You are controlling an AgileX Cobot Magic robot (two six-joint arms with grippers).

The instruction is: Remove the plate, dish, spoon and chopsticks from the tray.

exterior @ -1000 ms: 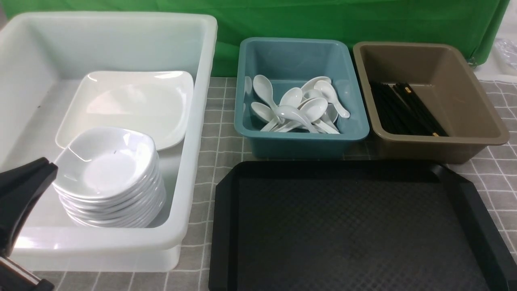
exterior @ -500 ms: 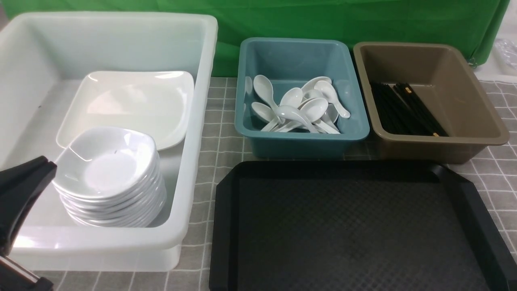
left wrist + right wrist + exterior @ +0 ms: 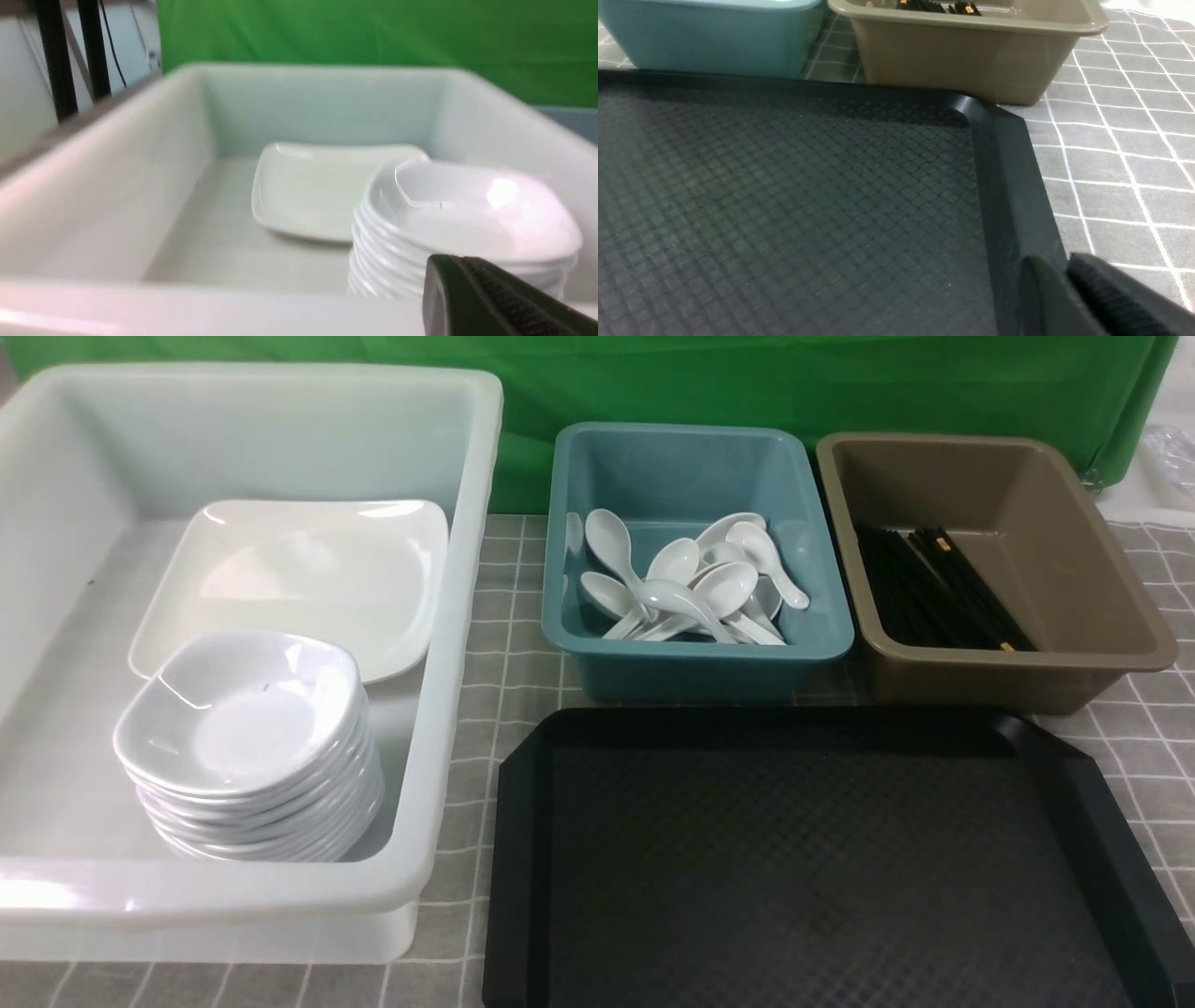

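The left gripper's shut, but we can't tell if the right one's open. The plate (image 3: 299, 581) sits in the white tub (image 3: 457, 616), and the tray (image 3: 822, 859) is bare.

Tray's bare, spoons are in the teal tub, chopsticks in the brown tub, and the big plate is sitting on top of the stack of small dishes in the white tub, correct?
Not quite. The front view shows the plate lying flat on the white tub floor behind the stack of small dishes, not on top of it. The rest is right.
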